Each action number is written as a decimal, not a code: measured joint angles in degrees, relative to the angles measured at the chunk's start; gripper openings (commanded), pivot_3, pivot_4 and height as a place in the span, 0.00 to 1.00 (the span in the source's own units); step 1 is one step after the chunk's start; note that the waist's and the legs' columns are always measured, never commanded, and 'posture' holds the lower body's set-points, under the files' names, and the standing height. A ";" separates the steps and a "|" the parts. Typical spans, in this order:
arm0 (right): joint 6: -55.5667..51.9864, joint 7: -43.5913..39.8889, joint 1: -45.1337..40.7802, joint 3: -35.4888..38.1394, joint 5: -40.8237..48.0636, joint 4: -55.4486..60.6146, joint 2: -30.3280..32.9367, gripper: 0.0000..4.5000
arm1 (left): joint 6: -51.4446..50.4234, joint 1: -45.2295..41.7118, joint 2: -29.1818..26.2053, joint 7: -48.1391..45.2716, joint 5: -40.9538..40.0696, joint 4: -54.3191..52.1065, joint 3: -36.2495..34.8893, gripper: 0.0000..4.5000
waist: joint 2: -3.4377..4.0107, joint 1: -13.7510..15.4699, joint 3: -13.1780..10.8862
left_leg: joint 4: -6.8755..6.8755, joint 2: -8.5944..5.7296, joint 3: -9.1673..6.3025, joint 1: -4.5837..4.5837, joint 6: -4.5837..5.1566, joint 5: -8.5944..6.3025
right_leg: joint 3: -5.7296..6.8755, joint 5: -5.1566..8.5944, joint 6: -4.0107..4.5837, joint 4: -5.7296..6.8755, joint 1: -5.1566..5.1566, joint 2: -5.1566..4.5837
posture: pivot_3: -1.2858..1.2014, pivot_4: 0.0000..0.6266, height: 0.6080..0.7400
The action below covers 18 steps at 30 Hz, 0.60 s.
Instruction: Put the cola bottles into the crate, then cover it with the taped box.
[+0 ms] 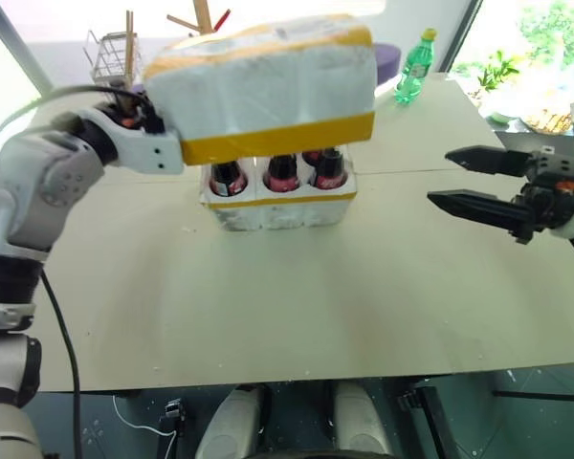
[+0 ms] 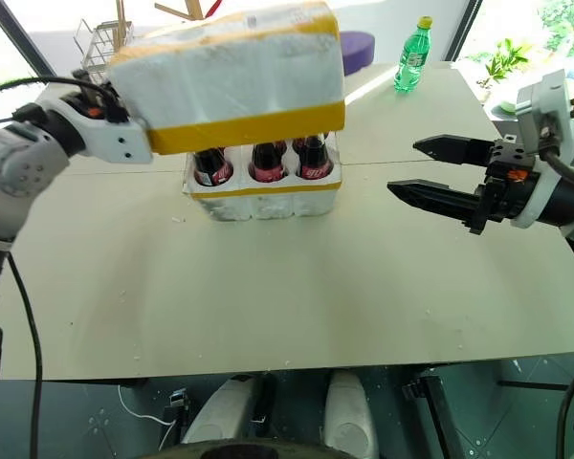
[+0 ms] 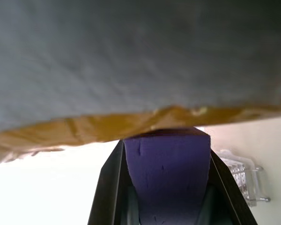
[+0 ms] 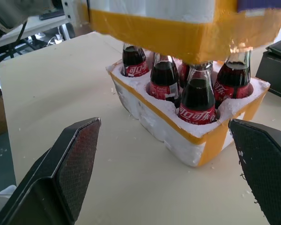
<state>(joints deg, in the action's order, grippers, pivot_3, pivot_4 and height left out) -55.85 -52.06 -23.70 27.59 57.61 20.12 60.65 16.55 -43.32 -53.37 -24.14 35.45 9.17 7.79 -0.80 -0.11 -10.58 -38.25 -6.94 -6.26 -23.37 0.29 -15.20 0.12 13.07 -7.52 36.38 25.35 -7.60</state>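
The taped box [image 1: 268, 86] hangs over the loaded crate [image 1: 279, 204] on a pale table [image 1: 297, 296].

The left gripper [image 1: 158, 120] is clamped on the box's end, holding the white styrofoam shell, moulded in soft bulges and banded in wide yellow tape, just above the bottle caps; the cola bottles [image 4: 196, 101], dark glass with red labels, stand upright in the round holes of the low, crumbly foam block with its thin yellow band; the right gripper [image 2: 430, 172] hovers well to the crate's right, its black, textured fingers [image 4: 79, 154] spread wide and holding nothing; a green plastic bottle [image 1: 414, 65] stands at the far edge.
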 measured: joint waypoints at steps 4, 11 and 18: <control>0.00 1.03 0.11 0.01 0.25 0.01 -0.41 1.00 | -0.45 0.50 2.08 1.50 1.82 -0.67 0.65 0.15 | 0.00 0.65 0.00 | -0.01 0.00 0.01 0.00 -0.01 0.00 | 0.00 -0.03 -0.05 -0.04 0.00 0.00 | 0.52 0.24 1.00; 0.03 2.22 -0.08 -0.09 1.19 0.00 -0.79 1.00 | 0.41 2.37 2.71 4.40 4.61 -0.33 1.92 0.42 | 0.01 0.77 0.01 | 0.00 -0.02 0.02 0.01 -0.01 0.01 | -0.01 -0.04 -0.06 -0.05 -0.01 -0.02 | 0.52 0.24 1.00; 0.24 2.06 0.39 -0.15 1.17 -0.04 -0.83 1.00 | 0.76 8.86 2.32 3.12 4.02 -2.94 1.97 0.97 | 0.01 0.94 0.01 | 0.00 -0.03 0.00 0.00 0.00 0.00 | 0.00 -0.05 -0.08 -0.07 -0.03 -0.05 | 0.52 0.24 1.00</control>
<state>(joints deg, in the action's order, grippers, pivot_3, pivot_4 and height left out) -55.62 -50.00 -23.31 27.44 58.78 20.08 59.82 17.31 -34.46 -51.05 -21.03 39.47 6.23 9.76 -0.78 0.83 -10.57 -38.26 -6.97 -6.26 -23.37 0.29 -15.20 0.11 13.02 -7.60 36.32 25.32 -7.66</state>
